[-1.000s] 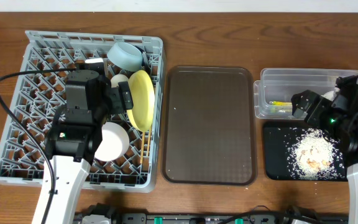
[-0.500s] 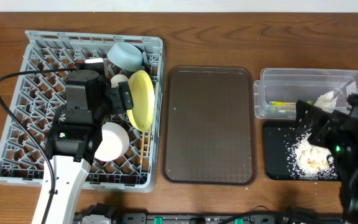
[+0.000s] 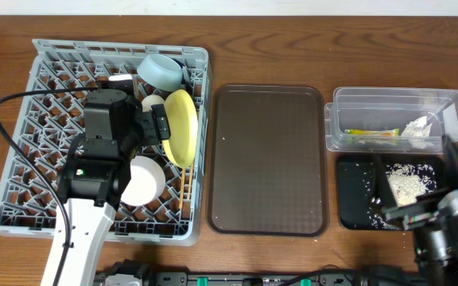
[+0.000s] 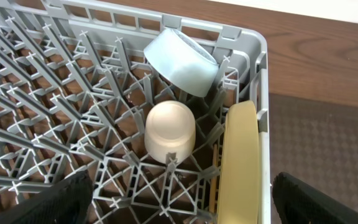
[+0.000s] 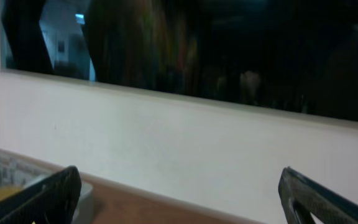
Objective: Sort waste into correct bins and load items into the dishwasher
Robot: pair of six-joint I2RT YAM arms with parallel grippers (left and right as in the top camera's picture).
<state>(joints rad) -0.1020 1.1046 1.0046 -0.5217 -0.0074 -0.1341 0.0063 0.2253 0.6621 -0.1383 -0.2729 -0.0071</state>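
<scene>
Dishware is seen loaded in the grey dish rack [image 3: 118,46], which is set on the table [image 3: 269,48] toward its left edge. The light blue bowl [image 4: 182,53] is tipped on its side in the rack's far right corner. The small white cup [image 4: 169,132] is placed just nearer than the bowl, apparently mouth-down. The yellow plate [image 4: 238,162] is stood on edge along the rack's right wall. The white bowl [image 3: 143,181] is partly covered by the left arm. The chopsticks [image 3: 185,191] are laid beside that bowl, toward the near edge of the table.

The left end effector [image 4: 180,186] is held over the rack with its fingers [image 4: 67,199] spread wide apart, and nothing is gripped. The right end effector [image 5: 179,180] is raised at the near right corner of the table and turned toward a wall. Its fingers [image 5: 48,193] are parted and nothing is held between them.

The brown serving tray [image 3: 267,159] is placed at the middle of the table. By the right edge, the clear tub [image 3: 396,92] is set toward the far side. The green-yellow sachet wrapper [image 3: 372,133] and the crumpled napkin [image 3: 416,127] are contained in it. The black tray [image 3: 356,199] is set just nearer, touching or almost touching the tub. The rice scraps [image 3: 408,184] are heaped toward its right half, with loose grains scattered around them.
</scene>
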